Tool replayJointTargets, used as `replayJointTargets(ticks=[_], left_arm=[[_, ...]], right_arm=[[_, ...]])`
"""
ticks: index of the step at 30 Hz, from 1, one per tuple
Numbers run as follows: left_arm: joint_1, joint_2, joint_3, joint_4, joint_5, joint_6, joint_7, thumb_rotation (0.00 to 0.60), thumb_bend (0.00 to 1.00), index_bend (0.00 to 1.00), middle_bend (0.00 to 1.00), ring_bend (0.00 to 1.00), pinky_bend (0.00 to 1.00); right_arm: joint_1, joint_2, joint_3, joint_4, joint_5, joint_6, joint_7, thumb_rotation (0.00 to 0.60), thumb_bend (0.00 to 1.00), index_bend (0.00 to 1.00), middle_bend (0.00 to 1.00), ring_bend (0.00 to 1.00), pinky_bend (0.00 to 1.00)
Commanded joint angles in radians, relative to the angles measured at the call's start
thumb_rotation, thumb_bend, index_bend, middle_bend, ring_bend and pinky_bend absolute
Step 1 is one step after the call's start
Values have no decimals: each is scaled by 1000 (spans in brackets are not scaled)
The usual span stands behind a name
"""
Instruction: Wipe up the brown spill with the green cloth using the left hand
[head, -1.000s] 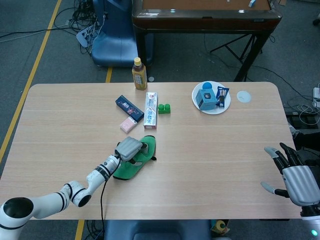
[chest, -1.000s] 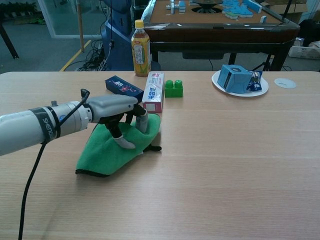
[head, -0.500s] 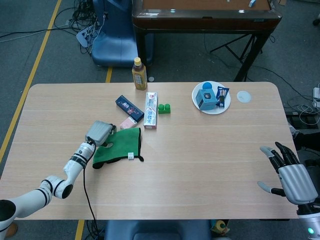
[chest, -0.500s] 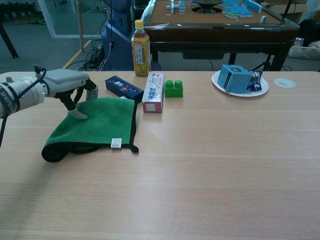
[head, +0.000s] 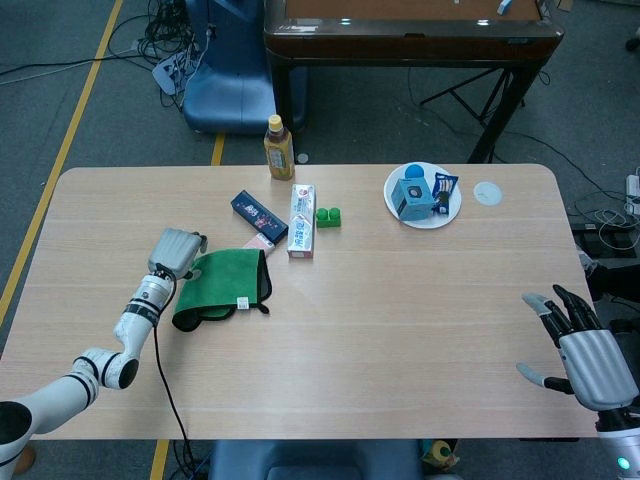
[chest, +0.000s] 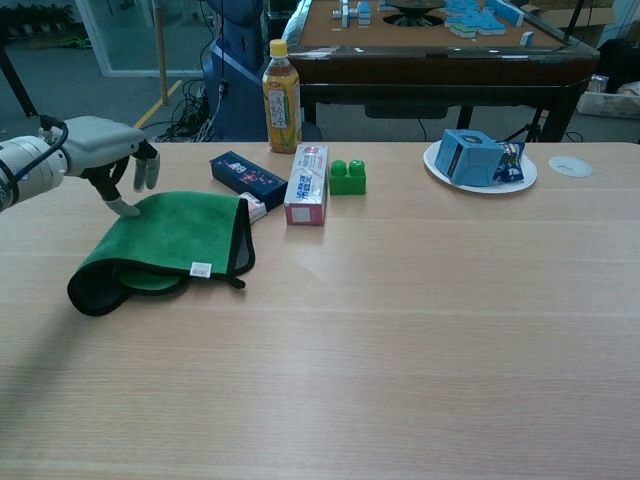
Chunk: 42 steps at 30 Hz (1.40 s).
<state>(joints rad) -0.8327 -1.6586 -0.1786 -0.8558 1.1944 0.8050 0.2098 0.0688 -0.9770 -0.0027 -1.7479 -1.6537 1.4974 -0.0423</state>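
The green cloth (head: 222, 283) (chest: 160, 245) lies partly folded on the left part of the table, its near-left edge rolled under. My left hand (head: 175, 250) (chest: 105, 150) is at the cloth's far-left corner. Its thumb tip touches that corner, and its other fingers hang curled just beyond the edge, off the cloth. No brown spill shows on the bare wood around the cloth. My right hand (head: 590, 360) hovers with spread fingers and holds nothing off the table's near right corner, seen only in the head view.
Just right of the cloth lie a dark blue box (chest: 248, 178), a small pink box (head: 258, 242) and a toothpaste box (chest: 308, 183), with a green brick (chest: 347, 177) beside them. A tea bottle (chest: 281, 97) stands at the far edge. A white plate (chest: 480, 187) holding blue items sits far right.
My left hand swept left and away across the table, dragging the cloth from the centre toward the left. The cloth went from bunched under the hand to partly folded, its near edge curled.
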Motion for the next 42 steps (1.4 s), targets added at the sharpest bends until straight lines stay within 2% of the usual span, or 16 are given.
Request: replayJointTargets(ticks=[1, 5, 7, 9, 10, 13, 16, 22, 26, 28, 35, 42], left_arm=[[2, -13, -10, 18, -12, 12, 17, 600, 171, 458, 465, 533, 703], [5, -25, -14, 30, -20, 21, 31, 600, 172, 443, 445, 510, 687], [6, -30, -20, 35, -33, 22, 48, 600, 172, 391, 396, 468, 655], [8, -24, -28, 18, -55, 4, 58, 600, 172, 314, 311, 388, 607], [9, -17, -37, -3, -71, -8, 51, 600, 171, 255, 241, 319, 560], [17, 16, -64, -84, -105, -17, 27, 600, 171, 139, 113, 195, 454], [25, 46, -77, -160, -120, -11, 12, 600, 171, 67, 78, 137, 378], [36, 105, -86, -297, -138, 1, 7, 600, 171, 51, 68, 130, 371], [38, 132, -63, -373, -164, -20, 38, 600, 171, 33, 48, 112, 360], [39, 129, -48, -387, -168, -19, 56, 600, 172, 9, 15, 78, 323], [39, 52, 4, -322, -137, 11, 93, 600, 171, 0, 0, 0, 197], [29, -50, 43, -140, -76, 33, 119, 600, 171, 0, 0, 0, 178]], right_arm=[[0, 0, 0, 2, 2, -1, 1, 600, 177, 76, 202, 42, 91], [0, -2, -1, 4, 3, -2, 4, 600, 177, 76, 202, 42, 91], [0, -3, -1, 6, 3, -2, 5, 600, 177, 76, 202, 42, 91], [1, -3, -1, 7, 3, -4, 6, 600, 177, 76, 202, 42, 91], [1, -3, -1, 7, 3, -4, 6, 600, 177, 76, 202, 42, 91], [3, -5, -1, 10, 4, -7, 8, 600, 176, 77, 202, 42, 91], [5, -8, -2, 12, 3, -10, 9, 600, 176, 77, 202, 42, 91], [6, -11, -2, 16, 5, -12, 11, 600, 177, 76, 202, 42, 91], [7, -12, -2, 17, 5, -14, 12, 600, 177, 76, 202, 42, 91], [7, -13, -3, 19, 5, -14, 13, 600, 177, 76, 202, 42, 91], [4, -11, -4, 21, 7, -11, 15, 600, 177, 76, 202, 42, 91], [-3, -7, -7, 23, 12, -6, 16, 600, 177, 76, 202, 42, 91]])
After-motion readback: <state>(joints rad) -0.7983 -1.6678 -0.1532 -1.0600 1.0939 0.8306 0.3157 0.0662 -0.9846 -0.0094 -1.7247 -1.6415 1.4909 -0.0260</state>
